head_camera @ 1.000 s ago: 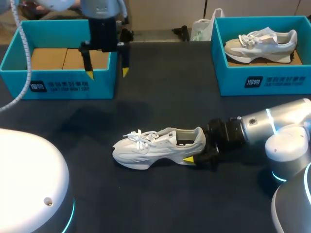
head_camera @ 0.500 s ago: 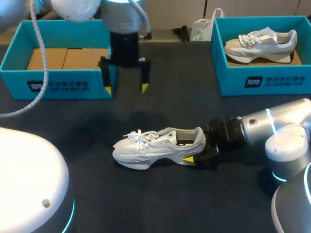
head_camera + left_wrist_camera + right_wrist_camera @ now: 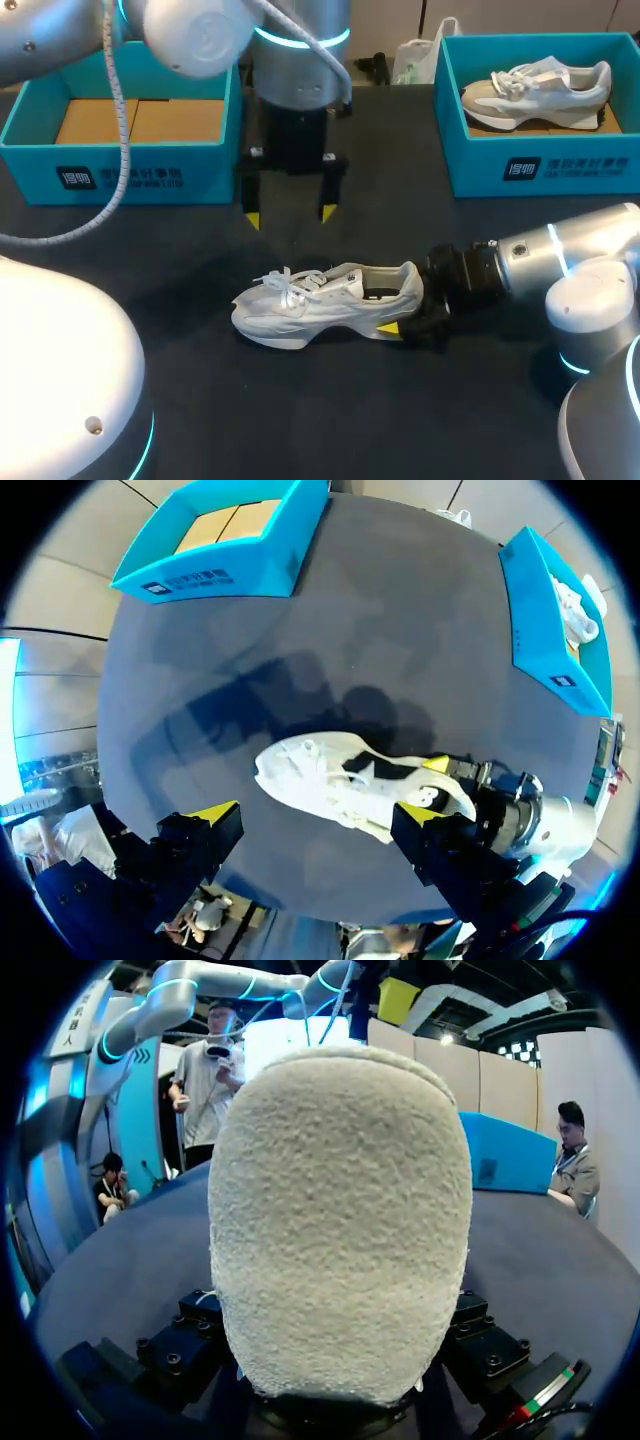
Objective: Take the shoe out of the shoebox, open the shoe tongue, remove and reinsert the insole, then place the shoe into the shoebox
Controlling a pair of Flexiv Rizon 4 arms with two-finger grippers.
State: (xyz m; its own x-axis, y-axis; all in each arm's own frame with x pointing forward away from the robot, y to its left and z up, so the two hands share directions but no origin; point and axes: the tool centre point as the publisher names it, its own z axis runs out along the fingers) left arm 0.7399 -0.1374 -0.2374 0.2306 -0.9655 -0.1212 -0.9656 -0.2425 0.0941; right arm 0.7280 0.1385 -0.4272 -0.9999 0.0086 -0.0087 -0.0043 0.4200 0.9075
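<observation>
A white and grey shoe [image 3: 320, 300] lies on its sole in the middle of the dark table, toe to the left, laces tied. My right gripper [image 3: 405, 305] comes in low from the right and is shut on the shoe's heel, one yellow tip showing at the near side of the sole. The right wrist view is filled by the fuzzy heel [image 3: 340, 1220] between its fingers. My left gripper [image 3: 285, 215] hangs open above the table just behind the shoe, fingers pointing down. In the left wrist view the shoe [image 3: 350, 785] lies below, between its spread fingers.
The left teal shoebox [image 3: 120, 175] stands at the back left with only a cardboard floor showing. The right teal shoebox [image 3: 540, 165] at the back right holds another shoe [image 3: 535, 92]. My arms' white bases fill the front corners.
My left arm has swung from over the left shoebox rightward and toward the front, and now hangs just behind the shoe. The right arm and the shoe have stayed still.
</observation>
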